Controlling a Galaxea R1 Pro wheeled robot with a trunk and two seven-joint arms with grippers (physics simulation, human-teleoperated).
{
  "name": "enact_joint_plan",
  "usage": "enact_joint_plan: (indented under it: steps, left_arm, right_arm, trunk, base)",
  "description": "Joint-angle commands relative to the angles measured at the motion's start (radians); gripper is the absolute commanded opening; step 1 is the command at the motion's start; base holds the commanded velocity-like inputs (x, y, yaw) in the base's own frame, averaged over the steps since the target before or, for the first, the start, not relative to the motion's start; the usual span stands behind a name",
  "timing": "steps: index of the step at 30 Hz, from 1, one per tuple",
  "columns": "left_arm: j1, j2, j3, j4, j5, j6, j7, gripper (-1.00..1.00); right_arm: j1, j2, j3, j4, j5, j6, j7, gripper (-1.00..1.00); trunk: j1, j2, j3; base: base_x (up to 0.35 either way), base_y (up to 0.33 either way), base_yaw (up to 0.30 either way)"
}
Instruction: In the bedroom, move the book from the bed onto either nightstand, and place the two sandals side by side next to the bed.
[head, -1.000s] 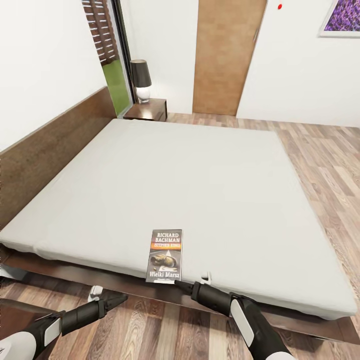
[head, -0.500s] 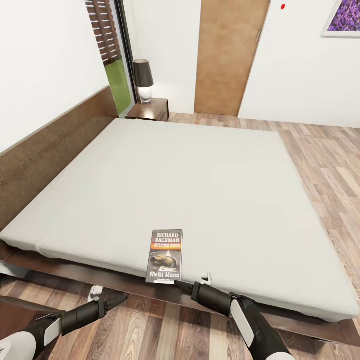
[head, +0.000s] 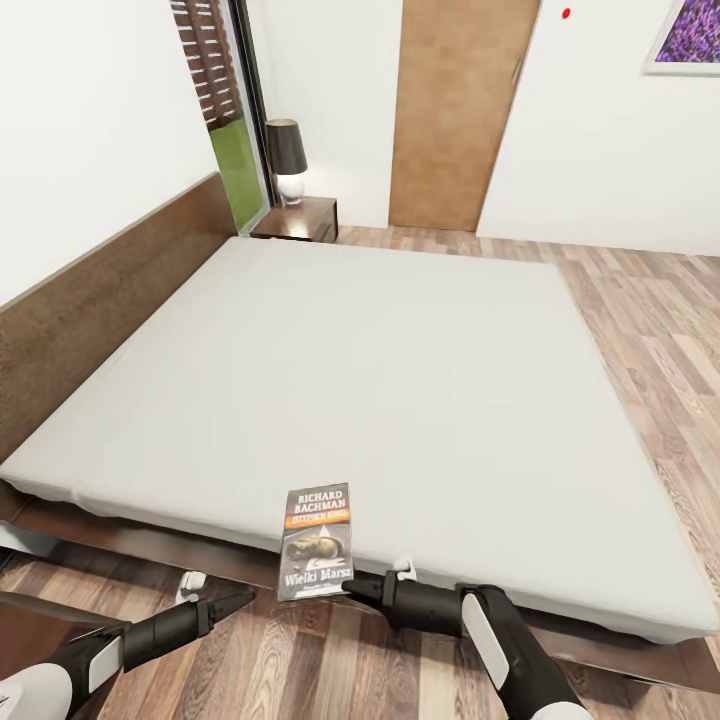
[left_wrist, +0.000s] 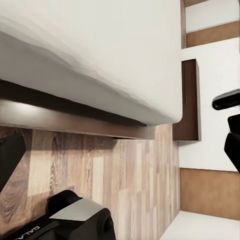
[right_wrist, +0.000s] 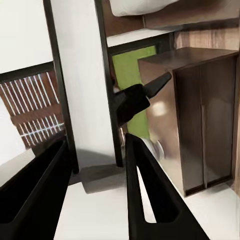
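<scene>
The book (head: 316, 540), dark-covered with white "RICHARD BACHMAN" lettering, lies tilted at the near edge of the bed (head: 400, 380), its lower end hanging over the dark frame. My right gripper (head: 350, 585) is at the book's lower right corner. In the right wrist view its fingers (right_wrist: 150, 200) are closed on the book. My left gripper (head: 235, 598) hovers open over the floor in front of the bed frame (left_wrist: 75, 120), left of the book. A nightstand (head: 300, 218) with a lamp stands at the bed's far corner. The sandals are out of view.
A dark-shaded lamp (head: 285, 155) takes up part of the far nightstand. Another dark wood piece (head: 40, 615) sits at the lower left beside my left arm. A brown door (head: 455, 110) and a window (head: 215, 90) are behind. Wood floor (head: 650, 330) runs along the bed's right side.
The book has slid toward me and left, turning slightly, so its end now overhangs the bed edge. My right gripper moved left with it. The left arm stayed put.
</scene>
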Motion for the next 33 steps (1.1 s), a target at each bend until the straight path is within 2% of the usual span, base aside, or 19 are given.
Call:
enact_joint_plan:
  steps: [1, 13, 33]
  left_arm:
    - [0.0, 0.0, -0.004, 0.0, 0.006, 0.006, -0.003, 1.0]
    - [0.0, -0.014, -0.004, 0.001, 0.006, 0.006, 0.0, 1.0]
    - [0.0, -0.017, -0.004, 0.001, 0.006, 0.006, 0.0, 1.0]
  right_arm:
    - [0.0, 0.001, -0.003, -0.013, 0.007, -0.009, 0.004, -1.0]
    - [0.0, 0.0, -0.003, -0.034, 0.007, -0.037, 0.004, -1.0]
    - [0.0, -0.001, -0.003, -0.034, 0.006, -0.037, 0.001, -1.0]
  trunk:
    - [0.0, 0.0, -0.001]
    - [0.0, 0.0, 0.01]
    - [0.0, 0.0, 0.042]
  base:
    - [0.0, 0.0, 0.0]
    - [0.0, 0.0, 0.0]
    - [0.0, 0.0, 0.0]
